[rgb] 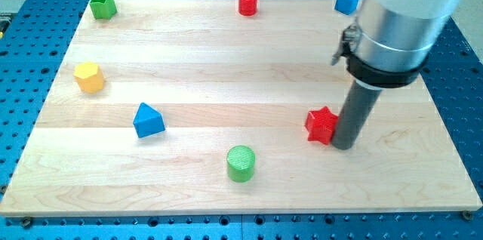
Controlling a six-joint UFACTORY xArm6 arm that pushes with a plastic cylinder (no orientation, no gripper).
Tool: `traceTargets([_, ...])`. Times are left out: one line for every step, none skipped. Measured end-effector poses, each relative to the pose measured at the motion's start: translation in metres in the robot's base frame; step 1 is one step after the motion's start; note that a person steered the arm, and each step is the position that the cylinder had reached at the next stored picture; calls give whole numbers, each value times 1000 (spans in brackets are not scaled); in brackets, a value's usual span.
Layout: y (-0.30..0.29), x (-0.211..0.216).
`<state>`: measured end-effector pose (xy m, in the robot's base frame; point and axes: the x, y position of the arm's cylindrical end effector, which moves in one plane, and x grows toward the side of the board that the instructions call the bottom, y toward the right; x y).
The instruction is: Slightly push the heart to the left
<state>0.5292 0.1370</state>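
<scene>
My tip [344, 146] rests on the wooden bench [226, 59], toward the view's right and in its lower half; the tool is a plain dark rod with nothing to open or close, and it holds nothing. Just to the view's left of my tip sits the red block [321, 124], touching or all but touching the rod's side; its outline reads as star-like or heart-like, and I cannot tell which. Farther to the view's left of my tip and slightly lower stands the green cylinder [241, 164], well apart from the red block. Farther left again, at about my tip's height in the view, lies the blue triangular block [148, 121]; beyond it, higher and near the bench's left edge, sits the yellow hexagonal block [89, 77]. Toward the view's top, almost straight above my tip, the blue cube [347, 0] stands by the far edge, partly beside the arm's silver housing; to the left of that, the red cylinder [247, 2] stands at the far edge; farthest from my tip, the green star-shaped block [102, 4] occupies the top left corner.
</scene>
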Motion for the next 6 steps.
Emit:
traceTargets([28,-1])
traceTargets([101,-27])
traceTargets([119,-61])
traceTargets([148,-92])
traceTargets([132,-113])
traceTargets([115,-114])
